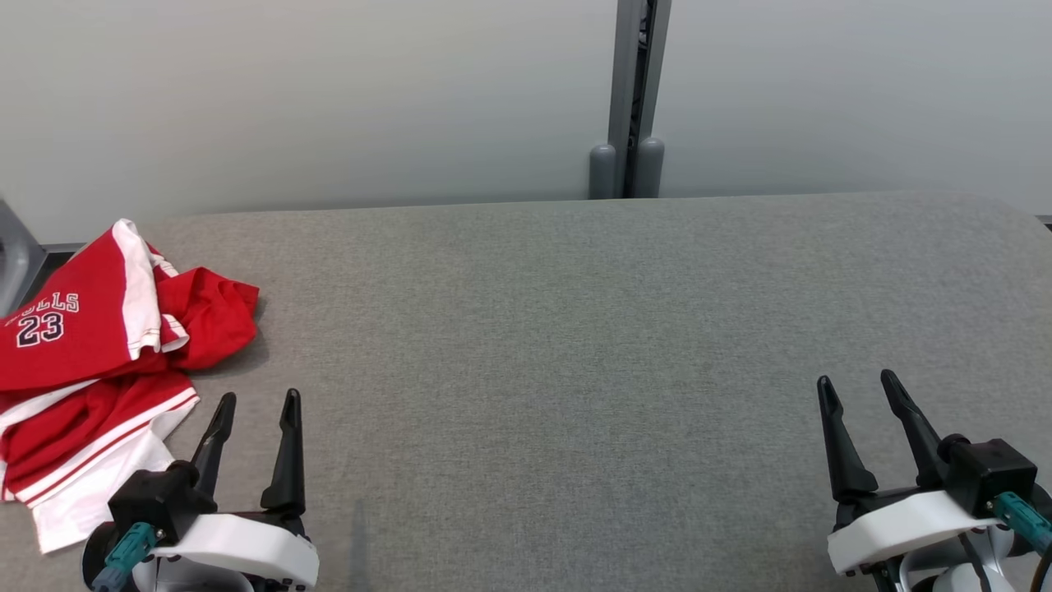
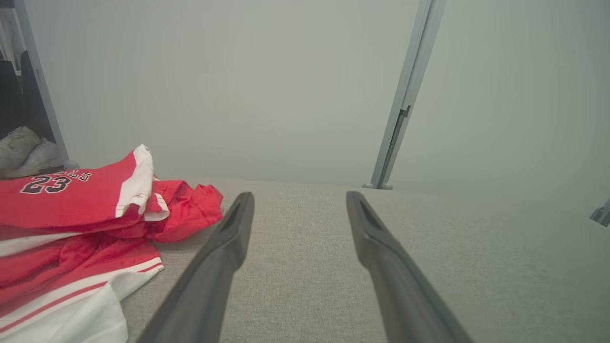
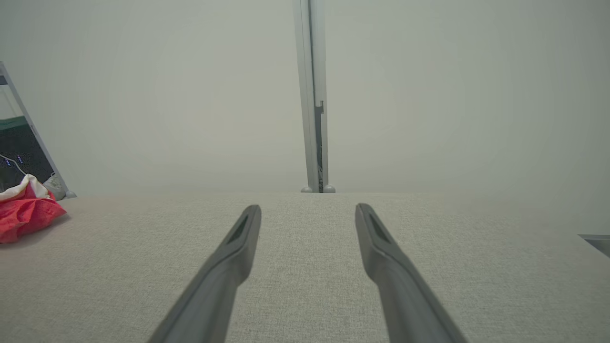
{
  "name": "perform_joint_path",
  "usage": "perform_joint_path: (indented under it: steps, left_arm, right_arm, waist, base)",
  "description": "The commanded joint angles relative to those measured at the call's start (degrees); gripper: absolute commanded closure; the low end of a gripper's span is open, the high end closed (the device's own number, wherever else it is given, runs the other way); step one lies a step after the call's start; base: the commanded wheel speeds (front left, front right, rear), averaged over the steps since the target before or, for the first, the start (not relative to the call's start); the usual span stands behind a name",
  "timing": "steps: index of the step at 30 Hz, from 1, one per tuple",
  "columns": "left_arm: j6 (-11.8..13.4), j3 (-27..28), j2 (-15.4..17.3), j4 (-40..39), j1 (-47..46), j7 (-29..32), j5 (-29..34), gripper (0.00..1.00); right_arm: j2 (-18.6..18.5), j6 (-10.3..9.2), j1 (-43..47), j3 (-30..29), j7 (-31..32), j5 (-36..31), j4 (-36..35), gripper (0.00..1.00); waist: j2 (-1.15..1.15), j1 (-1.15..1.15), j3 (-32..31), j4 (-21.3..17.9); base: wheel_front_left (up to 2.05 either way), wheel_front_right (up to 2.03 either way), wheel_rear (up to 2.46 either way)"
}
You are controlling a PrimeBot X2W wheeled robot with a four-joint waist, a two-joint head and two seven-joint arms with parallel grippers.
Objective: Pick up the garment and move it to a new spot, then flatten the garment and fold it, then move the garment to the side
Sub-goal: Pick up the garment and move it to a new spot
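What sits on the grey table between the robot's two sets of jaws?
Nothing: the head view shows bare grey table between the left gripper and the right gripper. The red garment lies beyond the left one.

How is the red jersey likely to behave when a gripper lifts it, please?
Probably floppy: the jersey lies crumpled in soft folds, so it should drape. Likely light, as thin cloth. One pinch may lift only the top layer, since layers overlap.

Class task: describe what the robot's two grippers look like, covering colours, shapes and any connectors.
The left gripper and right gripper match. Each has two long, dark, tapering fingers, slotted near the tip, on a white shell, with a black block and teal connector.
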Motion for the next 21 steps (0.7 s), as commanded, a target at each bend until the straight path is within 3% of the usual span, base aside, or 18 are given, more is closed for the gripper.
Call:
perform_joint_path:
  steps: [1,21]
  left_arm:
    - [0.2,0.4,0.4,-0.1,-0.6,-0.3,-0.4,0.0]
    - [1.2,2.6,2.0,0.3,-1.9,-1.1,-1.6,0.0]
  right_arm:
    - [-0.5,0.12,-0.8,0.0,-0.2,0.3,0.0,0.0]
    - [-1.8,0.12,-2.3,2.9,1.0,0.4,-2.2,0.0]
  waist:
    - [0.0,0.0,0.1,0.7]
    - [0.0,0.0,1.9,17.8]
  base:
    - [0.0,0.0,0.0]
    - [0.0,0.0,0.0]
